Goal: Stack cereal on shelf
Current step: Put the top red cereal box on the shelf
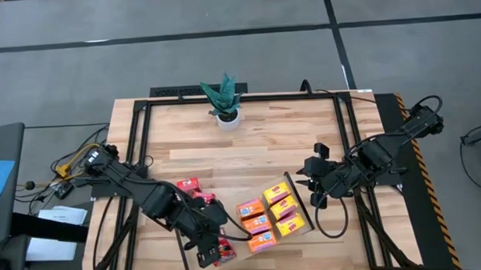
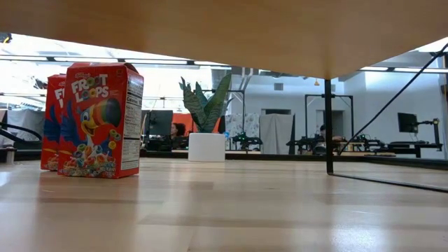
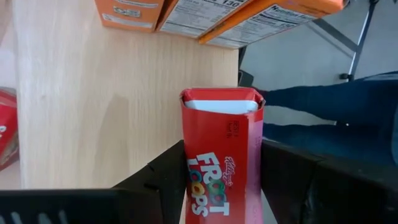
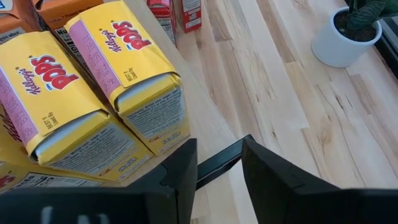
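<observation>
Cereal boxes sit in the lower middle of the high view: orange and yellow boxes [image 1: 269, 216] lie packed together on the shelf [image 1: 304, 226], and two red boxes [image 1: 196, 193] stand on the worktop [image 1: 257, 150] to their left. The left hand [image 1: 215, 252], at the lower centre, is clenched on a red Froot Loops box [image 3: 222, 158]. The right hand [image 1: 313, 195], right of the yellow boxes, is released, its fingers [image 4: 180, 171] apart and empty just beside the shelf's edge. A potted plant [image 1: 224, 102] stands at the upper middle.
</observation>
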Controlling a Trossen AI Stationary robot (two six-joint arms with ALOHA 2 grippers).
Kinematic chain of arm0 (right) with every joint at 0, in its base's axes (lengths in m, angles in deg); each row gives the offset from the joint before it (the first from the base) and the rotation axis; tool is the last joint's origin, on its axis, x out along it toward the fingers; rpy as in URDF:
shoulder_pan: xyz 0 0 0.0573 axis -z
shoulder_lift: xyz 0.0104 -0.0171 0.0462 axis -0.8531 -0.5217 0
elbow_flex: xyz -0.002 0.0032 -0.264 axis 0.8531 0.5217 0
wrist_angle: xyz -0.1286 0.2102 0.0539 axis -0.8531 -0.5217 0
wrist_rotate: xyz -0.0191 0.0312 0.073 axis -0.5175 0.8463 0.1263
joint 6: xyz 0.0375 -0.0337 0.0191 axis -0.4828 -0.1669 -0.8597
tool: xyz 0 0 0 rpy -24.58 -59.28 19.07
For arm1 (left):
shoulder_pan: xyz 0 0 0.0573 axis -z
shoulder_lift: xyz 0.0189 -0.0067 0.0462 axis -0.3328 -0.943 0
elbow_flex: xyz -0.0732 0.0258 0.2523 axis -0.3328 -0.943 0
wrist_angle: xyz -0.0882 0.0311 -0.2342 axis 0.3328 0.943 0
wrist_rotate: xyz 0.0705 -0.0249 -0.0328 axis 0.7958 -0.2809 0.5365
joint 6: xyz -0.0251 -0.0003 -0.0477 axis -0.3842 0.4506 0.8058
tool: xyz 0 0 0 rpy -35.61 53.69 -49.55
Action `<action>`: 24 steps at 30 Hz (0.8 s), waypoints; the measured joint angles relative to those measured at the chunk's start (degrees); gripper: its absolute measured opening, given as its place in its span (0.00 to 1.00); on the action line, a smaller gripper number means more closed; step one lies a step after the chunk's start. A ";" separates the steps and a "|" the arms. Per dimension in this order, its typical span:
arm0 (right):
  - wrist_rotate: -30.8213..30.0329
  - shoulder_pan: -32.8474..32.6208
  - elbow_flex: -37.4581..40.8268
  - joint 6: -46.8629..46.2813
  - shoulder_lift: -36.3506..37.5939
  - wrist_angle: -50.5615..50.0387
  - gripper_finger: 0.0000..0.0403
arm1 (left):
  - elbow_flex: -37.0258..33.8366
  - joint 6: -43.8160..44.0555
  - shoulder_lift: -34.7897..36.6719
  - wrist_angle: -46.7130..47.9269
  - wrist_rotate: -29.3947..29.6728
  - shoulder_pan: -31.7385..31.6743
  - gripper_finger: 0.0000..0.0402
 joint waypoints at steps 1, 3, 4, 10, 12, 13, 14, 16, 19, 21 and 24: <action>0.00 0.00 0.00 0.00 0.00 0.00 0.38 | 0.00 0.02 -0.02 -0.09 -0.18 -0.08 0.40; 0.00 0.00 0.00 -0.01 0.00 0.01 0.38 | 0.00 0.04 -0.02 0.07 -0.34 -0.16 0.40; 0.00 0.00 0.00 0.00 0.00 -0.01 0.39 | 0.00 0.04 0.00 0.06 -0.32 -0.19 0.40; 0.00 0.00 0.00 0.00 0.00 0.01 0.37 | 0.00 0.12 0.00 0.13 -0.34 -0.90 0.40; 0.00 0.00 0.00 0.00 0.00 0.02 0.37 | 0.23 0.01 0.00 0.22 -0.32 -0.93 0.40; 0.00 0.00 0.00 0.00 0.00 0.00 0.36 | 0.32 -0.11 0.01 0.06 -0.32 -0.93 0.40; 0.00 0.00 0.00 0.00 0.00 0.00 0.36 | 0.33 -0.33 0.08 -0.03 -0.28 -0.93 0.40; 0.00 0.00 0.00 -0.03 0.00 0.00 0.36 | 0.35 -0.85 0.09 0.13 -0.32 -0.93 0.40; 0.00 0.00 0.00 -0.31 0.00 0.00 0.36 | 0.35 -0.92 0.09 0.08 -0.49 -0.93 0.40; 0.00 0.00 0.00 -0.36 0.00 0.00 0.36 | 0.35 -0.92 0.09 0.06 -1.44 -0.93 0.40; 0.00 0.00 0.00 -0.37 0.00 0.00 0.38 | 0.35 -1.32 0.09 0.04 -2.16 -0.93 0.40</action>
